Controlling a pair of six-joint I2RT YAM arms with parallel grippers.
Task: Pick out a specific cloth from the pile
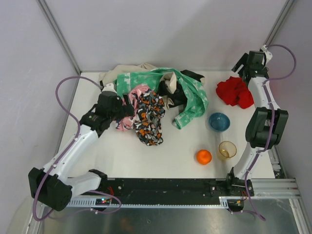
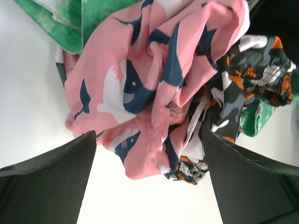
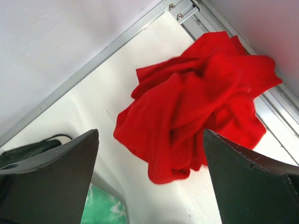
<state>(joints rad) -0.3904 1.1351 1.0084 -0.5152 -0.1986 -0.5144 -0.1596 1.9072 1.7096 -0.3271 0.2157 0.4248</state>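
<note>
While the left end effector is held spread wide, grasping nothing, at the near-left edge of the pile, the cloth is seen crumpled at the far right of the bench, well apart from that heap. With the right end effector released near it, the set-down is judged done and only a clear withdrawal is called for. No heading is shown by the bundle, and its longer spread is judged to run far-left to near-right.

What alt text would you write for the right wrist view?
A crumpled red cloth lies on the white table, near a metal rail. The right gripper hangs over it, jaws open, holding nothing.
</note>
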